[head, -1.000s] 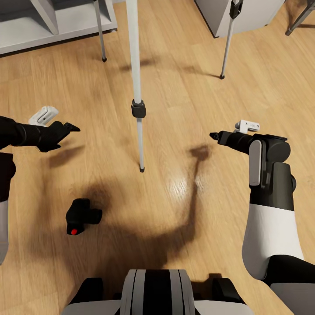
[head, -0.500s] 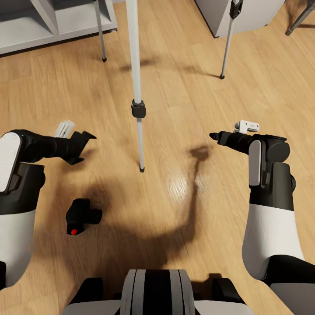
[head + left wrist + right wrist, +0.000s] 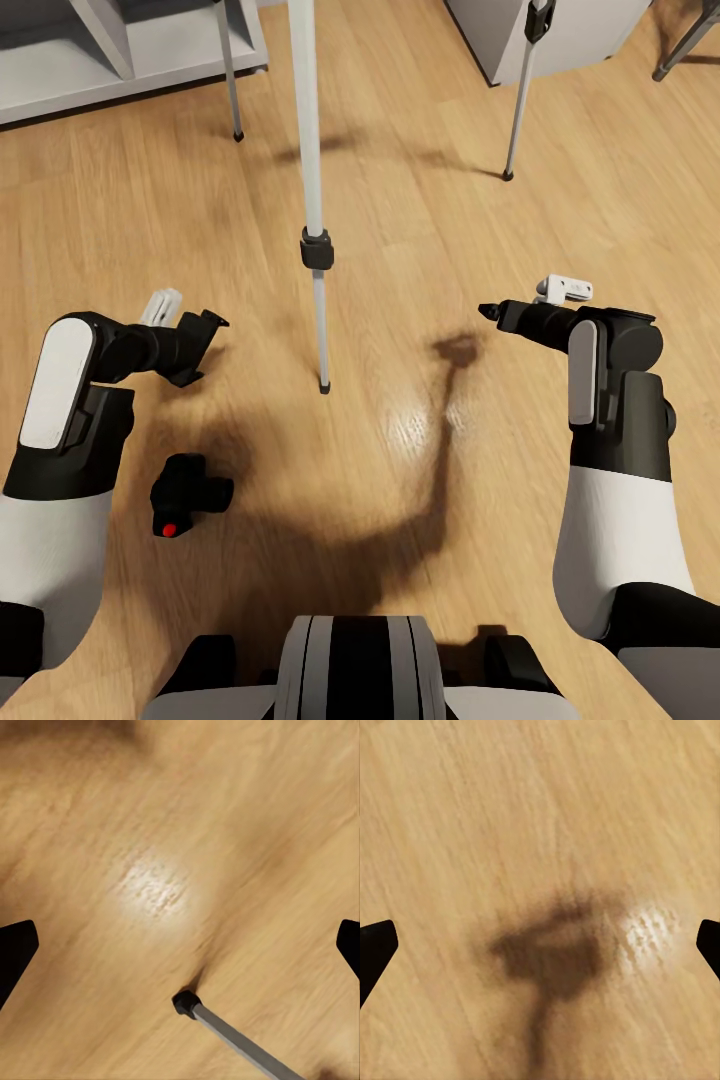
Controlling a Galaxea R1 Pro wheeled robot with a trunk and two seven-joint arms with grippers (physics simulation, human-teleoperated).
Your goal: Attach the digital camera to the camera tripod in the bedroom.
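The left gripper point(image 3: 208, 335) hangs over the wood-plank floor point(image 3: 420, 250) with its fingers spread wide and nothing between them; in the left wrist view the two black fingertips point(image 3: 15, 956) sit at opposite edges of the picture. The digital camera point(image 3: 186, 494) lies on the floor below and behind that gripper, nearer the robot's base, apart from it, its red dot facing the robot. The camera tripod point(image 3: 316, 250) stands just beyond the left gripper toward the middle, its nearest leg's black foot point(image 3: 186, 1003) planted between the two grippers. The right gripper point(image 3: 492, 312) is held over bare floor on the far side of that leg, well apart from the camera, its fingers point(image 3: 375, 956) likewise wide apart and empty.
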